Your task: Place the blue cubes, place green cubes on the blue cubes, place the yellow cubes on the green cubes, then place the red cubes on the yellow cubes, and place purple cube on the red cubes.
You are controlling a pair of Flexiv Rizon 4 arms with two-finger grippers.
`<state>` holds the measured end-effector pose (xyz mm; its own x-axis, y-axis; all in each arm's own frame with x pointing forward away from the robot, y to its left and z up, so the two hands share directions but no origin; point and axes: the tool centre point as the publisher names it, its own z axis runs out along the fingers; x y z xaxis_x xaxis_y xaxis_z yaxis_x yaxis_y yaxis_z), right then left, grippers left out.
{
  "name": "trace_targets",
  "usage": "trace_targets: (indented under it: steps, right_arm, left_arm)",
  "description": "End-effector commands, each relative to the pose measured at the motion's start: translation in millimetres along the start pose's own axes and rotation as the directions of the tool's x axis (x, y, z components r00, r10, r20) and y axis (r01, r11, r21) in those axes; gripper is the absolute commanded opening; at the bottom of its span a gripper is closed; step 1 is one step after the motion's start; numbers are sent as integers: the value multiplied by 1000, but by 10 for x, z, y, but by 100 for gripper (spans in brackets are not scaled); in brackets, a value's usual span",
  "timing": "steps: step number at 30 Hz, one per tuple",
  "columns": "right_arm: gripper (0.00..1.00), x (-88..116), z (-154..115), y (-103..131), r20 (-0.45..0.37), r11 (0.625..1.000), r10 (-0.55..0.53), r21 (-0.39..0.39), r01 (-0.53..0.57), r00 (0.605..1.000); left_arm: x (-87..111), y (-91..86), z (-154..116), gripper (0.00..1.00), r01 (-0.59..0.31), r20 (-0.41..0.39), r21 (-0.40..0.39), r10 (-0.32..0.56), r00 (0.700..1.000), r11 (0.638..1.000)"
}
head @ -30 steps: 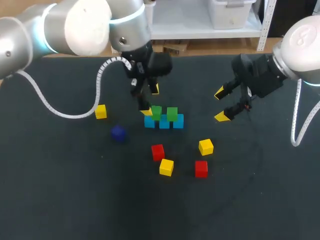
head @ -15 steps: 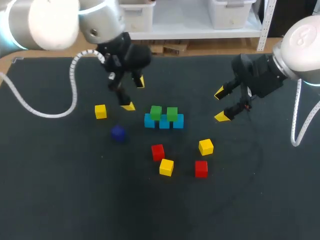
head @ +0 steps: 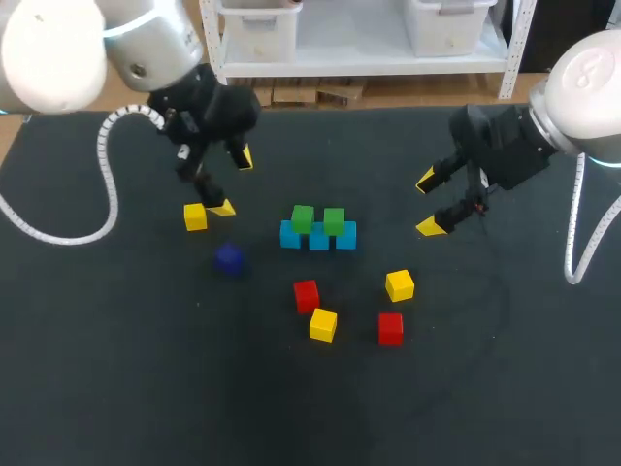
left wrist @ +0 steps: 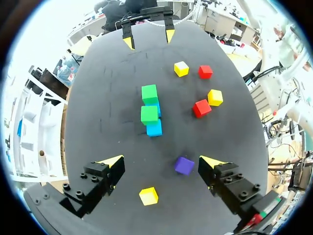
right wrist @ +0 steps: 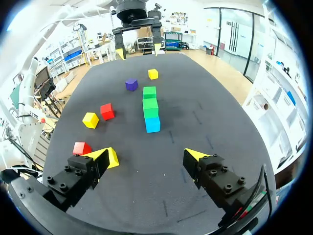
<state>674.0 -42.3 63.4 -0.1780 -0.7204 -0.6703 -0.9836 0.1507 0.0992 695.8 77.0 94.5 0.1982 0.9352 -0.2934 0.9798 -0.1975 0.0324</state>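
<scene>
Jaws wide, empty: left gripper point(head: 233, 183), right gripper point(head: 427, 204). Yellow cube point(head: 195, 216) at left gripper's eight o'clock is best straddled squarely.

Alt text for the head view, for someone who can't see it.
Two green cubes sit on a row of blue cubes mid-table; yellow cubes, red cubes and a purple cube lie loose around. The left arm has open jaws by one yellow cube; the right arm is open-jawed too.

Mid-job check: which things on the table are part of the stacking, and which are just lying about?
Job: blue cubes, green cubes atop them, three yellow cubes, two red cubes, one purple cube.
Other: the black table only.
</scene>
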Motion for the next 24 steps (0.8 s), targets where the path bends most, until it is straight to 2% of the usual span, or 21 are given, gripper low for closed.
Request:
trace_targets:
  steps: [1,16,24]
  right_arm:
    - [100,5,3,-4,3,1000,-1,-1,1,1000]
    - [100,5,3,-4,3,1000,-1,-1,1,1000]
    - [100,5,3,-4,3,1000,-1,-1,1,1000]
  left_arm:
    - [113,-95,-33,100,-2,17,-35,2,1000,999]
    - [245,-178,-67,100,8,41,-45,-6,999,999]
    - [245,-178,-67,100,8,41,-45,-6,999,999]
